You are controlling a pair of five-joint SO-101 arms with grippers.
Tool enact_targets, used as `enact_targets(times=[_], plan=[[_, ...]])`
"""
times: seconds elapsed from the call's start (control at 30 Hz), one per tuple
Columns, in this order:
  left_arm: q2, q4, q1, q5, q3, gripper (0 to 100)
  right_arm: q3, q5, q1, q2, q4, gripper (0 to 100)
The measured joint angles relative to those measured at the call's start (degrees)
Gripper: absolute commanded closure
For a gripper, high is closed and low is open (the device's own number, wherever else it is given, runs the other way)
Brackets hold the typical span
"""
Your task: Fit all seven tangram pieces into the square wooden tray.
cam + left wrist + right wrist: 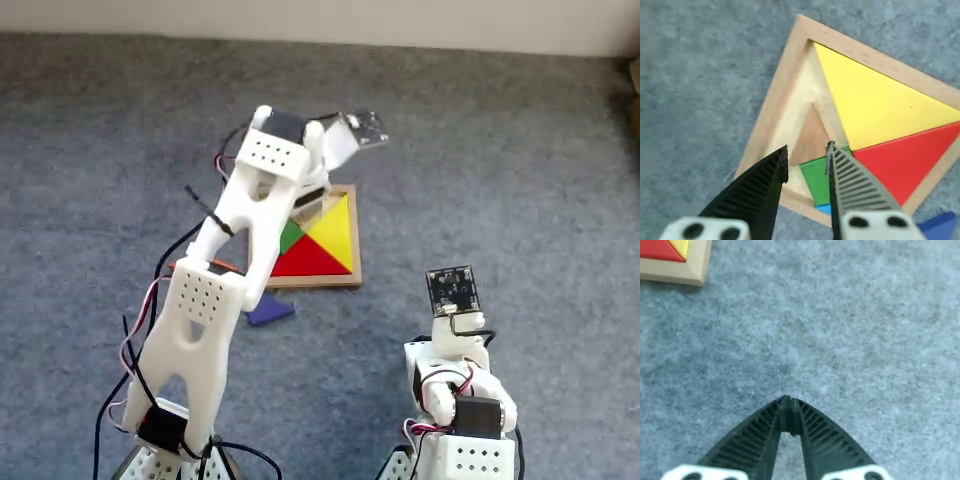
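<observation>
Presumably these pieces are light, stiff, flat slabs of painted wood with smooth faces and crisp edges, apt to slide if nudged and hard to pinch once lying flush, so a hold across two opposite edges looks best; the square wooden tray lies on the grey, felt-like surface beneath the left arm's fingers, which stand partly open and grip nothing, their tips either side of what looks like a pale unpainted triangle on the tray floor; a yellow triangle, a red triangle and a green piece sit inside; a dark blue piece and an orange piece lie on the surface near the tray; the right arm's fingers are pressed together on nothing, over the surface apart from the tray.
</observation>
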Motion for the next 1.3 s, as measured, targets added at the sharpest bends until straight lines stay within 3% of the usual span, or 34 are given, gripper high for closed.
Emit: enact_targets(times=[0.23, 0.63, 0.9, 1.17, 1.3], plan=[[0.0, 3.3, 0.4, 0.4, -10.6, 86, 0.0, 0.0, 0.0, 0.0, 0.0, 99.2], [11.0, -2.8, -3.6, 0.4, -10.8, 87, 0.0, 0.0, 0.0, 0.0, 0.0, 99.2], [10.9, 2.3, -1.0, 0.4, -10.9, 87, 0.0, 0.0, 0.0, 0.0, 0.0, 99.2], [10.1, 4.2, 0.1, 8.5, -19.3, 86, 0.0, 0.0, 0.0, 0.0, 0.0, 99.2], [5.2, 4.7, -2.7, 11.3, -22.0, 85, 0.0, 0.0, 0.0, 0.0, 0.0, 99.2]])
